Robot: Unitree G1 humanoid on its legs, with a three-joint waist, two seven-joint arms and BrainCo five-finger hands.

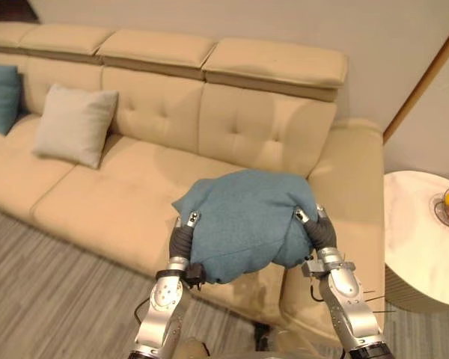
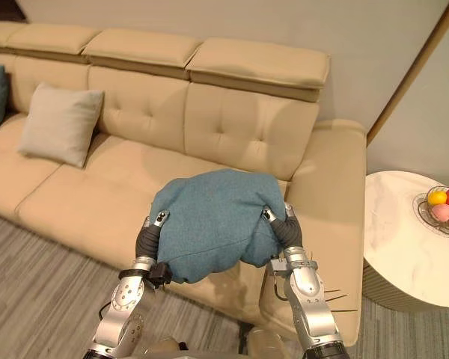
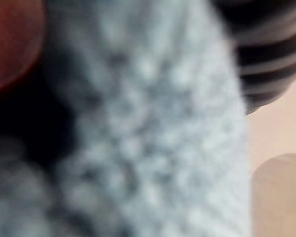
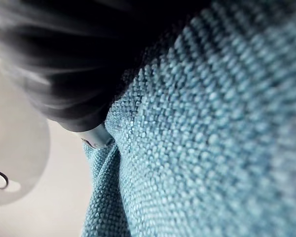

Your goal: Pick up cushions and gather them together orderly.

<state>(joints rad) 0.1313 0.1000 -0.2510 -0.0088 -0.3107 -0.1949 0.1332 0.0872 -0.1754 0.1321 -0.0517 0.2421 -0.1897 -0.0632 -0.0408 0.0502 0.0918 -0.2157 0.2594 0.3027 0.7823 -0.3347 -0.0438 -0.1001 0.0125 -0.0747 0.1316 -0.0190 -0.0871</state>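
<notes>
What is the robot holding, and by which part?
A teal cushion, held between its two hands: left hand on the cushion's left side, right hand on its right side.

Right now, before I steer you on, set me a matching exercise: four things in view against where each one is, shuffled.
Things:
1 near teal cushion
2 beige cushion
3 far teal cushion
4 fruit bowl

Places:
A on the round white table
B at the sofa's far left end
C held between the left hand and right hand
D leaning on the backrest, beside another cushion

Pairs: 1-C; 2-D; 3-B; 4-A
</notes>
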